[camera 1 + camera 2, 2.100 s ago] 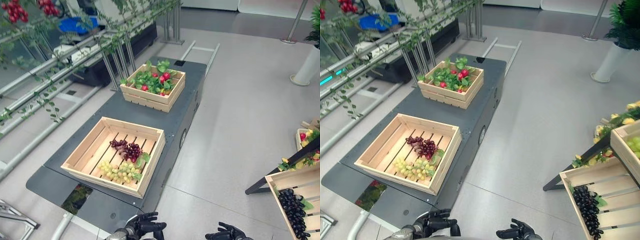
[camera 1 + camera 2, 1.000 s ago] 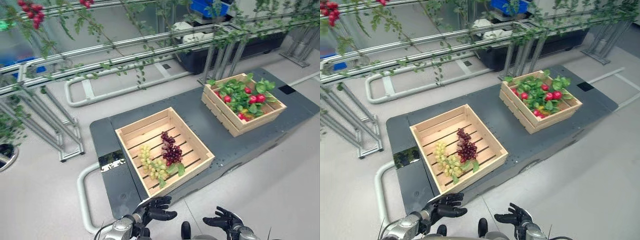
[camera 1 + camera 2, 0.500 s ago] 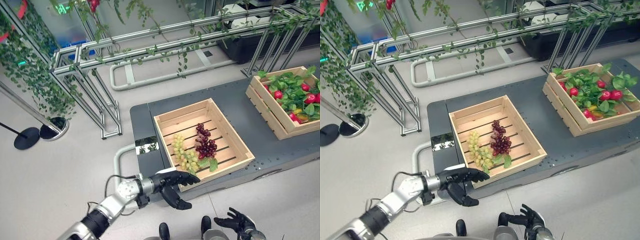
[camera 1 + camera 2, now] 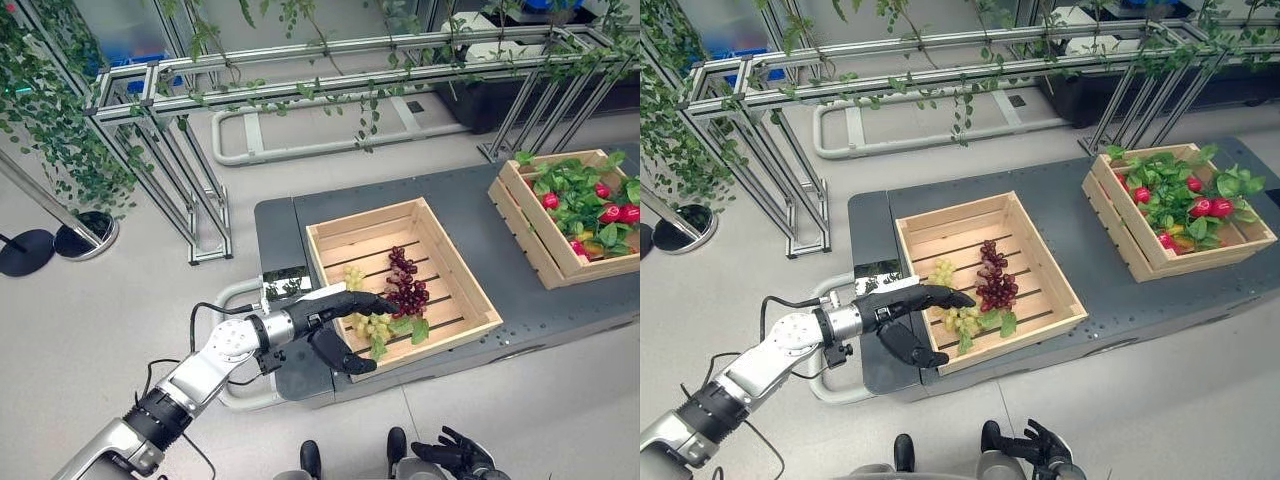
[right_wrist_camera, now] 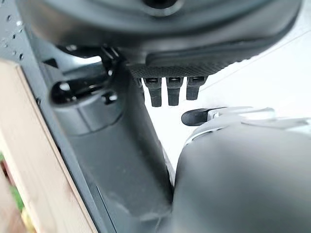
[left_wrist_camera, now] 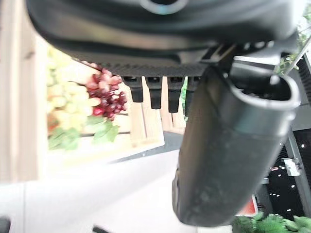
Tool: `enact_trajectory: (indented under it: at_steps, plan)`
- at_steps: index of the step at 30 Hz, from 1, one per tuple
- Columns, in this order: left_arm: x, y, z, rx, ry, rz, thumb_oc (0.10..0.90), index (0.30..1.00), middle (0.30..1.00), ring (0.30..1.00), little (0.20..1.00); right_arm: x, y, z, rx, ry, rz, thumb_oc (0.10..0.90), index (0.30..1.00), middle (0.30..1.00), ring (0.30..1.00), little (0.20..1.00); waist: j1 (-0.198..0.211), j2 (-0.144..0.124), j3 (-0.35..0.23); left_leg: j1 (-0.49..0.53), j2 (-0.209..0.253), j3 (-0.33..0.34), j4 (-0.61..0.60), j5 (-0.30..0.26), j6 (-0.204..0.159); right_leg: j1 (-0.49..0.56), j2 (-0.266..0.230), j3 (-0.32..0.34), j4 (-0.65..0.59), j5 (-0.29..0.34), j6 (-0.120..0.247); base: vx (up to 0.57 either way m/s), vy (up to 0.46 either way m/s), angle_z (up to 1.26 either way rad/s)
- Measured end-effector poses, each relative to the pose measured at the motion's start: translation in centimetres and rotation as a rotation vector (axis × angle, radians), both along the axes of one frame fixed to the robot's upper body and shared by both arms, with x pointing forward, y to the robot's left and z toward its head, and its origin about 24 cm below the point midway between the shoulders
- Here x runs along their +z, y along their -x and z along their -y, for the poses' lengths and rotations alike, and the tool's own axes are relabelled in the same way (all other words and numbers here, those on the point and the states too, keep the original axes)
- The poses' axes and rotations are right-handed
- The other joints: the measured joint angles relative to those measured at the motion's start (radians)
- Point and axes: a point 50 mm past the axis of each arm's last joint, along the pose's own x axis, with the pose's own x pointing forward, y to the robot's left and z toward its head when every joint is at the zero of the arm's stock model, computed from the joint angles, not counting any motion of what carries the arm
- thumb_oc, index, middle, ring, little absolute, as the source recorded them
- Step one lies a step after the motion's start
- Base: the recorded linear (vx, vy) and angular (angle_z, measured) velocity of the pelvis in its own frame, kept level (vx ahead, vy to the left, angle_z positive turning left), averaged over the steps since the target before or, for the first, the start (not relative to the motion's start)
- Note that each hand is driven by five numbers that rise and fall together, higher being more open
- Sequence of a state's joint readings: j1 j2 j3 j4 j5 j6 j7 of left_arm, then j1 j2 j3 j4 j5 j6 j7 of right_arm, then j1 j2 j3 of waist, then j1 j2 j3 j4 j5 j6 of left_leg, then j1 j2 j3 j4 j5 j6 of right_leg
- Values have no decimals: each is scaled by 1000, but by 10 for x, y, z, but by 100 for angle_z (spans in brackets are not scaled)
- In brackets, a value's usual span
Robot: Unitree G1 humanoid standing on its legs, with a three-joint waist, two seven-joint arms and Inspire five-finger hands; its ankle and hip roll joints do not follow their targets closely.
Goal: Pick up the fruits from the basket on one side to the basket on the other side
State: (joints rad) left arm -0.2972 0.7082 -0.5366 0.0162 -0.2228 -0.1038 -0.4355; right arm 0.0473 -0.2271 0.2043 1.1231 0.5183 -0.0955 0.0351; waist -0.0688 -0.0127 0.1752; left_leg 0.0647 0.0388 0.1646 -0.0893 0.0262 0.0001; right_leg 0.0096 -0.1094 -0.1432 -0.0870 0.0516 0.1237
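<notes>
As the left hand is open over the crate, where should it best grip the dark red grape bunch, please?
Probably its thick middle, from above: the dark red grape bunch lies flat on the slats of the pale wooden crate, whose walls block a sideways reach. The open left hand is over the green grape bunch beside it.

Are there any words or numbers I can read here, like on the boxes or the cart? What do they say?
There are no words or numbers that can be read.
Wooden crate holding the grapes: plain wood, no print.
Crate of leaves and red fruit: plain wood, no print.
Dark cart: no label to be seen.
Red patch in the left wrist view: too blurred to read.
</notes>
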Motion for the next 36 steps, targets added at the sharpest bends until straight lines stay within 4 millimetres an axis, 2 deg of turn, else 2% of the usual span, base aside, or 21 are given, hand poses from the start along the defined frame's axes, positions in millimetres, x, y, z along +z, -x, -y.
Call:
enact_trajectory:
  at_steps: [7, 10, 13, 18, 20, 23, 26, 31, 33, 36]
  plan:
    - [17, -15, -17, 218, -201, 483, 800, 900, 900, 900, 900, 4, -2, 9, 4, 23, 30, 800, 900, 900, 900, 900, -4, 10, 2, -51, 31, -24, 0, 20, -30, -43, 34, -17, 1, 2, -33, -71, -75, 7]
    - [23, -24, -25, 312, -239, 624, 800, 900, 900, 900, 900, 6, -3, 14, -17, 25, 50, 800, 900, 900, 900, 900, -10, 25, 11, -76, 32, -27, 0, 28, -31, -63, 37, -25, 2, 6, -36, -91, -10, 6]
    - [26, -32, -21, 340, -282, 764, 800, 900, 900, 900, 900, 10, -9, 17, 27, 44, 81, 800, 900, 900, 900, 900, -12, 46, 28, -100, 30, -27, 0, 32, -29, -87, 36, -25, 2, 9, -33, -106, 6, 3]
    - [39, -48, 5, 265, -368, 977, 800, 900, 900, 900, 900, 23, -44, 12, 76, 37, 196, 800, 900, 900, 900, 900, -29, 70, 92, -147, 28, -23, 2, 41, -28, -140, 35, -17, 3, 26, -36, -113, 32, -5]
    - [44, -54, 9, 250, -417, 1028, 800, 900, 900, 900, 900, 30, -59, 10, 90, 29, 251, 800, 900, 900, 900, 900, -33, 76, 121, -159, 26, -15, 4, 42, -28, -158, 35, -3, 6, 30, -37, -85, 41, -11]
    - [50, -67, 5, 278, -514, 1072, 800, 900, 900, 900, 900, 44, -84, 4, 146, 31, 337, 800, 900, 900, 900, 900, -79, 86, 165, -174, 24, -12, 10, 42, -28, -172, 34, -2, 8, 31, -37, -72, 41, -7]
    - [67, -81, 6, 312, -567, 1134, 800, 900, 900, 900, 900, 59, -106, 8, 169, 51, 421, 800, 900, 900, 900, 900, -92, 94, 231, -194, 23, 9, 26, 42, -28, -206, 32, 15, 39, 29, -40, -31, 18, -13]
    - [89, -93, 20, 331, -589, 1211, 800, 900, 900, 900, 900, 73, -122, 13, 212, 87, 479, 800, 900, 900, 900, 900, -120, 93, 297, -234, 21, 21, 72, 42, -28, -261, 24, 28, 105, 12, -45, -27, 11, -5]
    - [96, -96, 26, 309, -620, 1226, 800, 900, 900, 900, 900, 75, -127, 13, 219, 89, 490, 800, 900, 900, 900, 900, -131, 94, 307, -258, 24, 28, 88, 41, -28, -296, 23, 32, 143, 3, -48, 0, 0, 0]
    - [97, -97, 32, 275, -664, 1198, 800, 900, 900, 900, 900, 76, -126, 14, 221, 92, 496, 800, 900, 900, 900, 900, -136, 93, 318, -261, 26, 33, 100, 41, -28, -329, 24, 52, 202, -18, -52, 10, 14, -11]
